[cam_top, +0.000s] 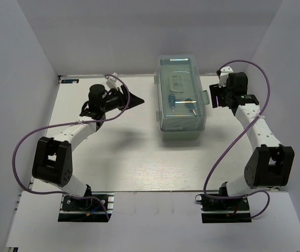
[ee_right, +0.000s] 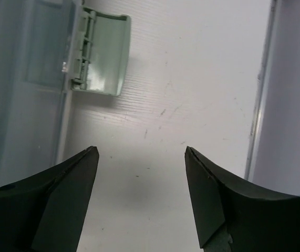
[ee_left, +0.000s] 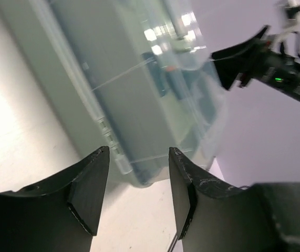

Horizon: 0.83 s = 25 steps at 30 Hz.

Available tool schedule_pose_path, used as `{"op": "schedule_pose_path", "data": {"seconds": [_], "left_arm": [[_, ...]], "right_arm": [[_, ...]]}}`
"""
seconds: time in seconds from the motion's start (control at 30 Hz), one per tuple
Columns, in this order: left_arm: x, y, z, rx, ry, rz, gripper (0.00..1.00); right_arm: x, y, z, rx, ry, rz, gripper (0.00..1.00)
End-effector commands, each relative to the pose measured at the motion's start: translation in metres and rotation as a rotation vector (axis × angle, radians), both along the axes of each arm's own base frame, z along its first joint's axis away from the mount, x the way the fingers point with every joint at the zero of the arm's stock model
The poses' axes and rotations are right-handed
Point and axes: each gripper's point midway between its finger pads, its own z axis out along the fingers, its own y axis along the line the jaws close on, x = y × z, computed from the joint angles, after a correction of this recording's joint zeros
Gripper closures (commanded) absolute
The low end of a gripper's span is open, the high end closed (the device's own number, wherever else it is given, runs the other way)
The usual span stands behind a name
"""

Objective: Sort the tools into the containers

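Opening the toolbox (cam_top: 184, 123) is the step in hand, I judge: it stands shut mid-worktop (cam_top: 128, 163), tools (cam_top: 184, 105) showing through its lid (cam_top: 178, 68). Left pincer (ee_left: 139, 152) and right pincer (ee_right: 141, 150) flank it, apart and empty. Next, I must raise that lid.

Top view: the tools (cam_top: 184, 103) inside the toolbox (cam_top: 184, 132) show only as small blue and dark smears through the translucent lid (cam_top: 178, 65). Their type cannot be told. Left wrist view: the toolbox (ee_left: 118, 100) is blurred and cut off at the top edge. Right wrist view: the left edge crops the toolbox (ee_right: 29, 68).
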Motion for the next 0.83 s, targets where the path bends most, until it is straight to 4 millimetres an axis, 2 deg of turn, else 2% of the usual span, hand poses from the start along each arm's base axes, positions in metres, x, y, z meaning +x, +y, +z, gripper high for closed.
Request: {"op": "schedule_pose_path", "data": {"seconds": [0.0,0.03,0.07,0.1,0.13,0.17,0.2,0.23,0.27,0.3,0.33,0.37,0.4,0.43,0.47,0.5,0.53,0.57,0.6,0.63,0.7,0.8], "left_arm": [[0.006,0.014,-0.019,0.078,0.041,0.079,0.41],[0.004,0.018,-0.04,0.125,0.109,0.096,0.39],[0.006,0.022,-0.046,0.153,0.129,0.117,0.37],[0.014,0.031,-0.055,0.205,0.147,0.178,0.34],[0.015,0.037,-0.064,0.29,0.136,0.197,0.31],[0.007,0.055,-0.088,0.422,0.219,0.257,0.3],[0.007,0.058,-0.085,0.477,0.208,0.259,0.29],[0.003,0.066,-0.094,0.547,0.206,0.247,0.26],[-0.011,0.074,-0.108,0.608,0.244,0.251,0.24],[-0.017,0.077,-0.109,0.623,0.229,0.242,0.21],[-0.025,0.081,-0.096,0.619,0.181,0.243,0.09],[-0.036,0.085,-0.103,0.633,0.185,0.234,0.07],[-0.041,0.087,-0.1,0.633,0.159,0.233,0.0],[-0.048,0.087,-0.087,0.609,0.124,0.232,0.0],[-0.056,0.09,-0.092,0.612,0.13,0.23,0.0],[-0.062,0.09,-0.089,0.601,0.119,0.224,0.0],[-0.065,0.089,-0.084,0.587,0.099,0.222,0.0],[-0.072,0.091,-0.08,0.571,0.092,0.232,0.0],[-0.074,0.089,-0.077,0.558,0.077,0.227,0.0],[-0.075,0.088,-0.073,0.537,0.064,0.228,0.0],[-0.077,0.088,-0.069,0.523,0.053,0.236,0.0],[-0.075,0.089,-0.059,0.516,0.03,0.251,0.0]], "right_arm": [[0.008,0.021,0.012,0.083,-0.062,0.116,0.26],[0.01,0.027,0.006,0.092,-0.049,0.157,0.26],[0.014,0.031,-0.005,0.095,-0.018,0.182,0.26],[0.02,0.03,0.002,0.067,-0.029,0.191,0.33],[0.019,0.028,-0.006,0.06,0.015,0.181,0.41],[0.023,0.026,-0.026,0.057,0.084,0.165,0.53],[0.024,0.014,-0.029,0.025,0.102,0.11,0.96],[0.012,0.009,-0.049,0.029,0.174,0.087,1.0],[0.008,0.006,-0.053,0.037,0.18,0.071,1.0],[0.007,0.003,-0.055,0.056,0.167,0.064,1.0],[-0.016,0.002,-0.073,0.077,0.205,0.054,1.0],[-0.022,-0.001,-0.064,0.086,0.172,0.046,1.0],[-0.024,0.001,-0.051,0.095,0.119,0.053,0.98],[-0.034,0.001,-0.061,0.11,0.14,0.032,0.67],[-0.041,0.001,-0.063,0.121,0.145,0.018,0.44],[-0.049,0.0,-0.053,0.129,0.123,0.008,0.23],[-0.055,0.0,-0.056,0.138,0.133,-0.013,0.09],[-0.062,-0.002,-0.059,0.144,0.149,-0.05,0.09],[-0.067,-0.001,-0.051,0.164,0.131,-0.064,0.09],[-0.077,-0.002,-0.055,0.172,0.168,-0.084,0.09],[-0.084,-0.001,-0.049,0.203,0.152,-0.12,0.09],[-0.102,-0.004,-0.057,0.224,0.205,-0.189,0.09]]}}
